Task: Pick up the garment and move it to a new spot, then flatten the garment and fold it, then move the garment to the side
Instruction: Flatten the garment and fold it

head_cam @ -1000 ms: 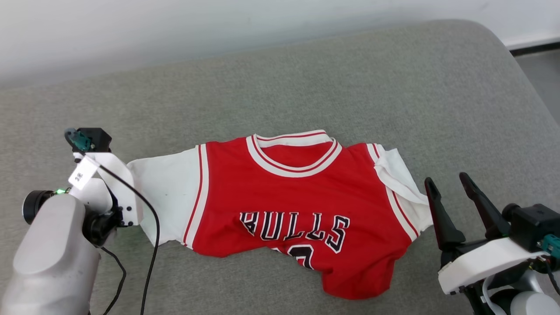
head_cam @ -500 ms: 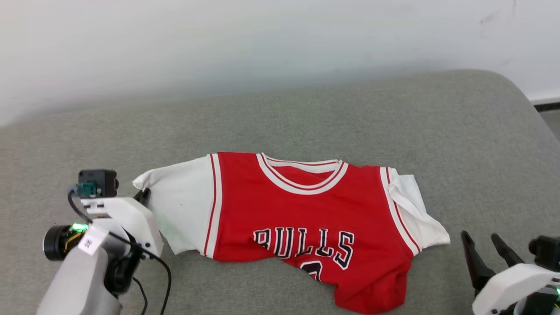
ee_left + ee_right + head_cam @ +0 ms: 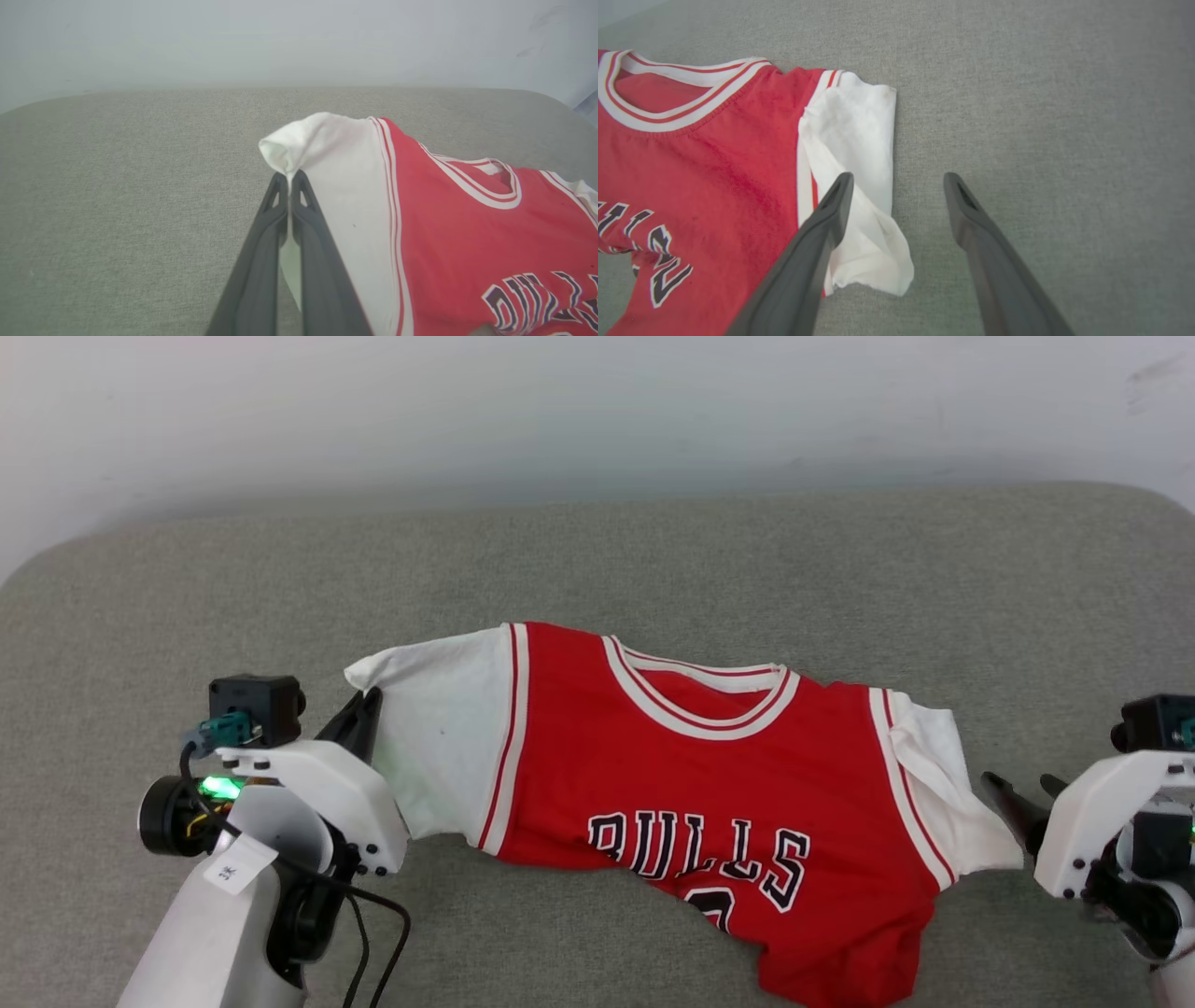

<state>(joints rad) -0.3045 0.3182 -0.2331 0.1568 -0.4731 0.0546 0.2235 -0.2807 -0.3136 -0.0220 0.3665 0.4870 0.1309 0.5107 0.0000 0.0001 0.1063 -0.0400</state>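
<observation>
The garment [image 3: 709, 775], a red jersey with white sleeves and black "BULLS" lettering, lies face up and rumpled on a grey cushioned surface [image 3: 653, 560]. My left gripper [image 3: 362, 709] is at the garment's left white sleeve. In the left wrist view the left gripper [image 3: 289, 179] is shut on the sleeve's edge, with the cloth of the garment [image 3: 467, 224] bunched just above the fingertips. My right gripper [image 3: 1019, 786] stands open beside the right sleeve. In the right wrist view the right gripper [image 3: 899, 179] has one finger over the white sleeve of the garment [image 3: 714, 154] and the other over bare cushion.
The grey cushion [image 3: 1041, 93] stretches well beyond the garment on all sides, with rounded corners at the far left and far right. A pale wall [image 3: 597, 411] rises directly behind it. A black cable [image 3: 373, 943] hangs from my left wrist.
The head camera has shifted, so the whole picture moved. My left gripper stays shut on the left sleeve, whose corner now stands lifted. The right gripper stays open by the right sleeve.
</observation>
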